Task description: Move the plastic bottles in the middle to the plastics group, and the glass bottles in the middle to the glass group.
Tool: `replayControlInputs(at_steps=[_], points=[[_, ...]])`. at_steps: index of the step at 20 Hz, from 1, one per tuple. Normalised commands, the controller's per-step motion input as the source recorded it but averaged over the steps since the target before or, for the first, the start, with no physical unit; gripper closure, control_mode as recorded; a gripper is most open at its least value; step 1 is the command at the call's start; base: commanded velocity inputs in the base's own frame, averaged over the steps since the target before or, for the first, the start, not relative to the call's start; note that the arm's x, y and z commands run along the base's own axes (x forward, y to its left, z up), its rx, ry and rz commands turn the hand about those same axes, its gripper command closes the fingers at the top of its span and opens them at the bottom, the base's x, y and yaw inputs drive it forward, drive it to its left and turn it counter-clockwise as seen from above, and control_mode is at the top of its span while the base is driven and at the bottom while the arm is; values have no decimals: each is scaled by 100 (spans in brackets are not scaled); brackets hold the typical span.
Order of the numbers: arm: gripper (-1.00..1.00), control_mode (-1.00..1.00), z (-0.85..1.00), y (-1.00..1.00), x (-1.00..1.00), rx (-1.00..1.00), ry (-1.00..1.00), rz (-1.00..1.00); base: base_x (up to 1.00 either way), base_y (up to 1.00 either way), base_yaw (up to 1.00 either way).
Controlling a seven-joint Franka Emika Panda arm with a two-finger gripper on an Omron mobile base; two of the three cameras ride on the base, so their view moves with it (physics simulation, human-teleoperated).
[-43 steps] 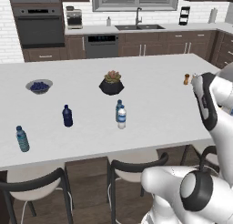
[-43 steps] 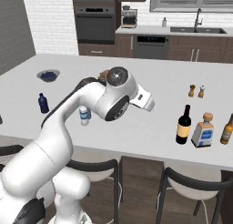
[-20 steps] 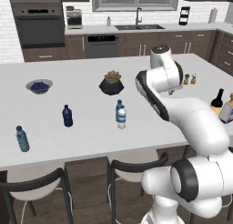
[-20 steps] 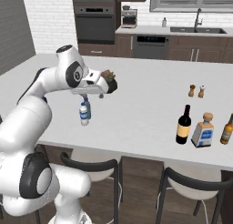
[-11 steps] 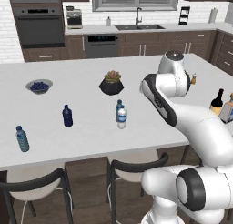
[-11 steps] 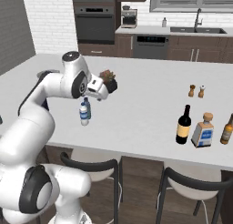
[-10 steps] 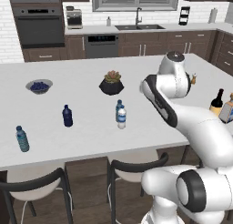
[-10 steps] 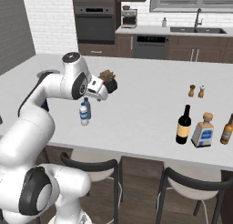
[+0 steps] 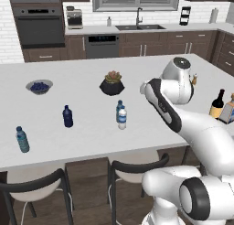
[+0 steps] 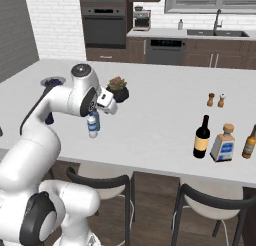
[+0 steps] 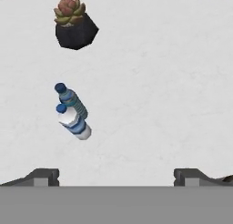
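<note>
The robot's tool (image 11: 116, 175) hangs with its jaws spread wide and empty above the white worktop (image 9: 87, 137), looking down on two small water bottles (image 11: 73, 111) that stand touching near the middle, just beside a potted succulent (image 11: 75, 22). In the left base view the pair (image 9: 120, 115) stands upright right of an opaque dark blue bottle (image 9: 67, 116); a clear bluish bottle (image 9: 22, 139) waits well apart at the far left, well in front of a bowl (image 9: 39, 86). In the right base view the tall wine bottle (image 10: 202, 137) stands just beside a squat pale-labelled bottle (image 10: 223, 144) and an amber bottle (image 10: 248, 141) at the worktop's right end.
</note>
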Motion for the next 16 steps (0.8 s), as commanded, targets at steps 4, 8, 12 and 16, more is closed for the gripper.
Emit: replayControlInputs(at_steps=[4, 8, 12, 16], points=[[-100, -100, 0, 36, 0, -4, 6, 2, 0, 0, 0], [-100, -100, 0, 64, 0, -16, 13, 8, 0, 0, 0], [-100, -100, -2, 68, 0, -21, 19, 15, 0, 0, 0], [-100, -100, -22, 43, 8, -16, 14, 13, 0, 0, 0]])
